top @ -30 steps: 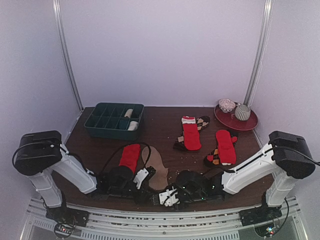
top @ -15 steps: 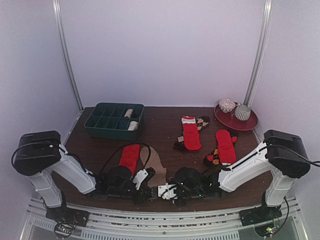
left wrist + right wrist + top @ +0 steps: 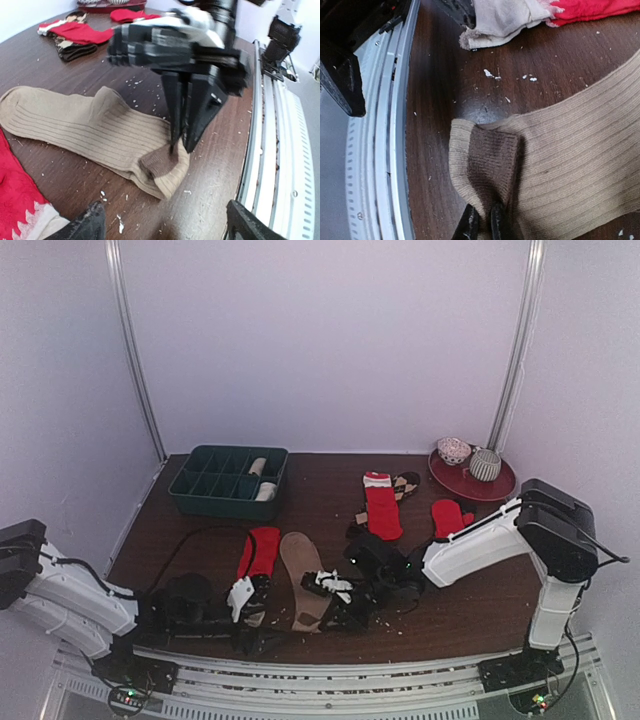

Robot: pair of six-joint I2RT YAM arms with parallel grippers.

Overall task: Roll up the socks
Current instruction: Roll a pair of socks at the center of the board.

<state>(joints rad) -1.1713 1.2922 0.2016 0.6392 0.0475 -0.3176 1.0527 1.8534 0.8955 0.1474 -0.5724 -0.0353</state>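
The bench (image 3: 320, 495) carries a tan sock (image 3: 85, 125) lying flat near its front edge, with a red sock (image 3: 260, 552) just beside it on the left. The tan sock's near end is folded over, showing a darker brown inside. The right tool (image 3: 180, 146) stands on that fold, fingers pressed together, pinching the fabric. The left tool (image 3: 167, 225) is spread wide, near that end but apart from it.

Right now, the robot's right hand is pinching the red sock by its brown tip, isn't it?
The colour is wrong. The right hand is pinching the tan sock by its brown tip, and the right wrist view shows it.
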